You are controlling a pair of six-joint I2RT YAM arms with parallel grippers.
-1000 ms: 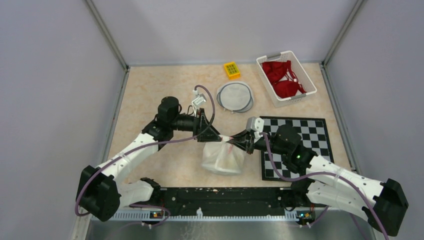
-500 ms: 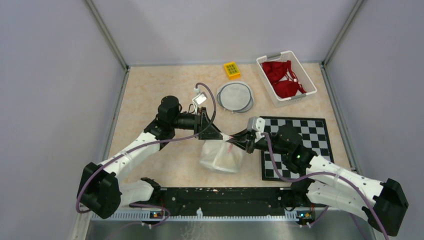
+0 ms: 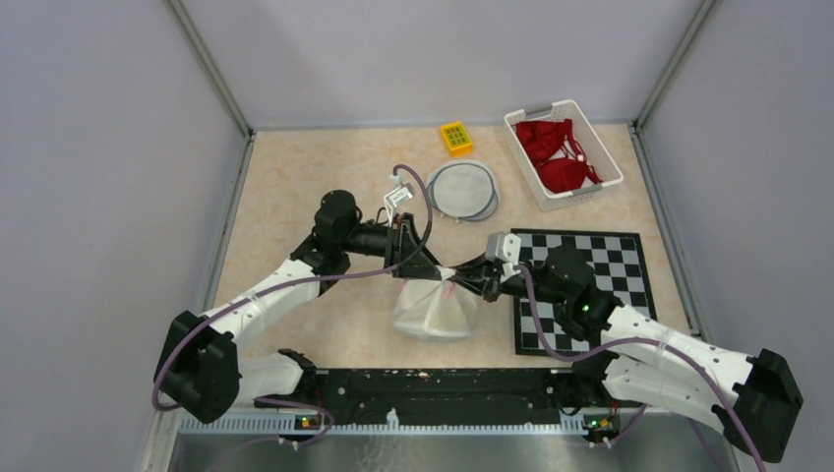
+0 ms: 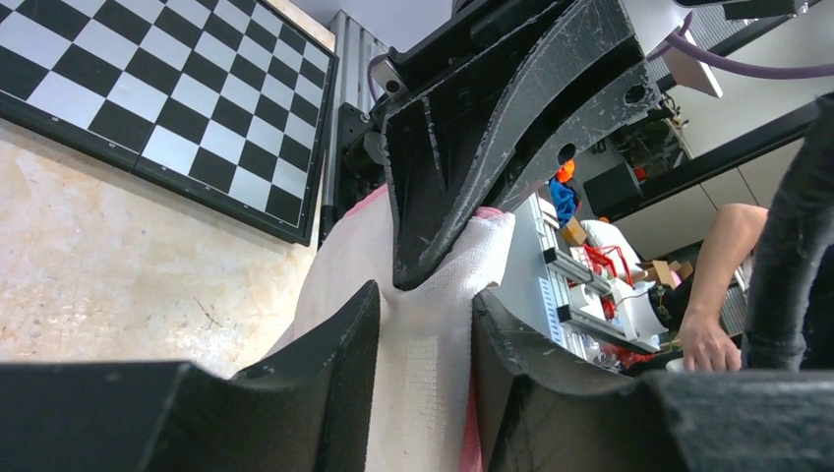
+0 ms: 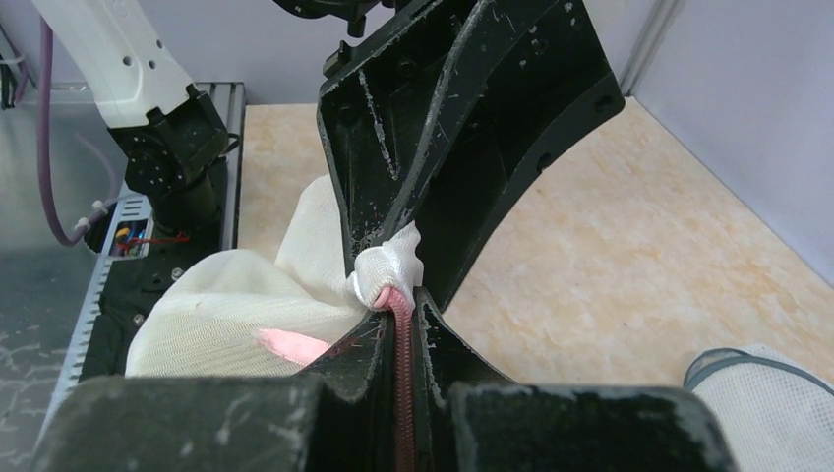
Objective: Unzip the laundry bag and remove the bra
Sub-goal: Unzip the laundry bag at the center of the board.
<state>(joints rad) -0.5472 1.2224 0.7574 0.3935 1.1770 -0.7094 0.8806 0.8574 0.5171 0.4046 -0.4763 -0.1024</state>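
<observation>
The left gripper (image 3: 431,265) pinches the mesh laundry bag (image 3: 433,313) at its bunched corner; the right gripper (image 3: 472,279), tip to tip opposite, clamps the pink zipper (image 5: 403,344), which runs lengthwise between its fingers.

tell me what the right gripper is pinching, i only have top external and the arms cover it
Observer: The right gripper is shut on the pink zipper of the laundry bag.
Operator: and the left one
Observer: The left gripper clamps a fold of the bag's white mesh right beside that pinch.
Operator: any bra showing
Observer: Only a pink patch shows through the mesh; I cannot tell what it is.
</observation>
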